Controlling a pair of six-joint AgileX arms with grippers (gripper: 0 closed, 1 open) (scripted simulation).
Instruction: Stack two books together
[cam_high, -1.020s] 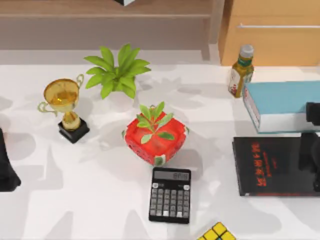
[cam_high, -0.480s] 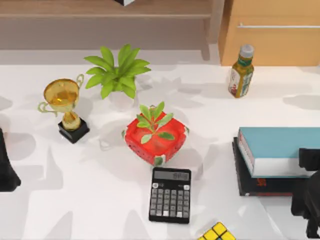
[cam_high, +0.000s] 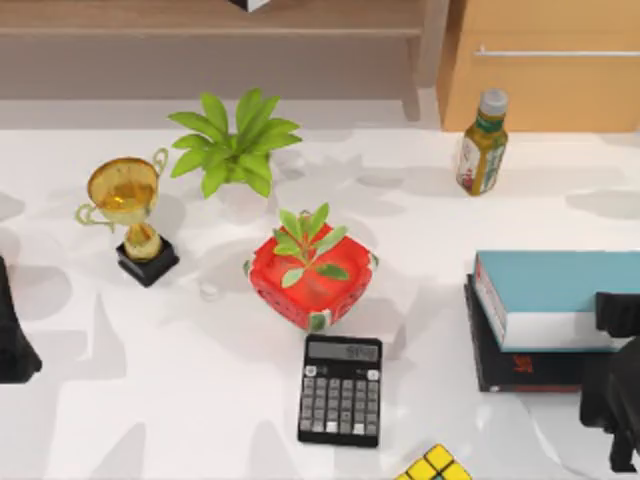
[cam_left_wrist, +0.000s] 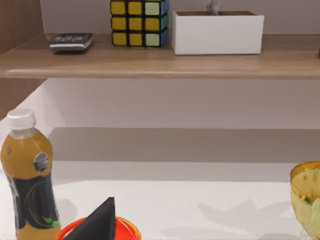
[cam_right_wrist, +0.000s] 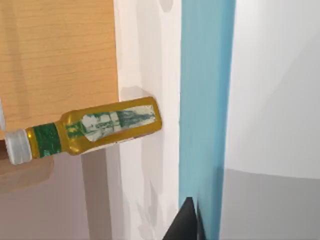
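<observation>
From above, the light blue book (cam_high: 565, 295) lies flat on top of the thin black book (cam_high: 520, 368) at the right side of the white table (cam_high: 150, 400); both run off the right edge of the view, and only the black book's left strip and front margin, with a trace of red lettering, stay uncovered. The right gripper (cam_high: 615, 400) is a dark shape at the lower right corner, beside the front right of the stack and cut off by the edge, so how far its fingers are parted cannot be told. The left arm (cam_high: 12, 335) sits parked at the left edge, mostly out of view. A calculator (cam_high: 340, 390), a red planter (cam_high: 311, 280), a leafy plant (cam_high: 232, 140), a gold trophy (cam_high: 130, 215) and a bottle (cam_high: 483, 142) stand elsewhere; a puzzle cube (cam_high: 433, 466) is clipped at the front edge.

The left wrist view looks past a bottle (cam_left_wrist: 27, 175) toward a shelf (cam_left_wrist: 160, 62) holding a puzzle cube (cam_left_wrist: 139, 22) and a white box (cam_left_wrist: 217, 31); 1 dark fingertip (cam_left_wrist: 97, 222) is half visible.

The right wrist view runs along the light blue book (cam_right_wrist: 205, 100), with the bottle (cam_right_wrist: 90, 130) lying sideways in frame and 1 dark fingertip (cam_right_wrist: 185, 222) barely showing.
</observation>
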